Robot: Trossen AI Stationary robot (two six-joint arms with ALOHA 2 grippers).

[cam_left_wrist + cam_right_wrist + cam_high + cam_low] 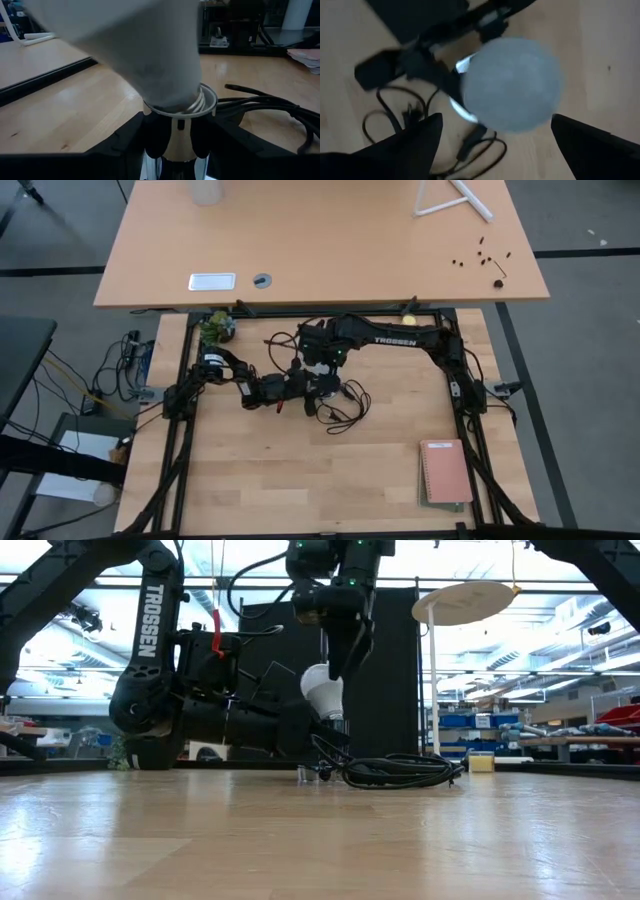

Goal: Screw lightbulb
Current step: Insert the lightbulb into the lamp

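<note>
The white lightbulb [321,690] stands tilted with its screw base in the silver-rimmed socket [180,107], from which a black cord [400,770] runs onto the table. My left gripper [177,150] reaches in level from the table's left and is shut on the socket. Straight above the bulb, my right gripper [497,117] points down and is open. In the right wrist view its two fingers stand wide on either side of the bulb's round top [512,85], with a gap showing on each side. My left gripper pinches the socket's body [172,145], just under its silver rim, between its two fingers [130,145]. The fingers lie level and come from the table's left. The socket's open end faces up, and the bulb leans out of it.
The cord's loose coil [340,405] lies on the table right of the socket. A pink notebook [445,472] lies at the near right and a small plant [215,328] stands at the far left corner. A tan table [320,240] stands beyond the far edge.
</note>
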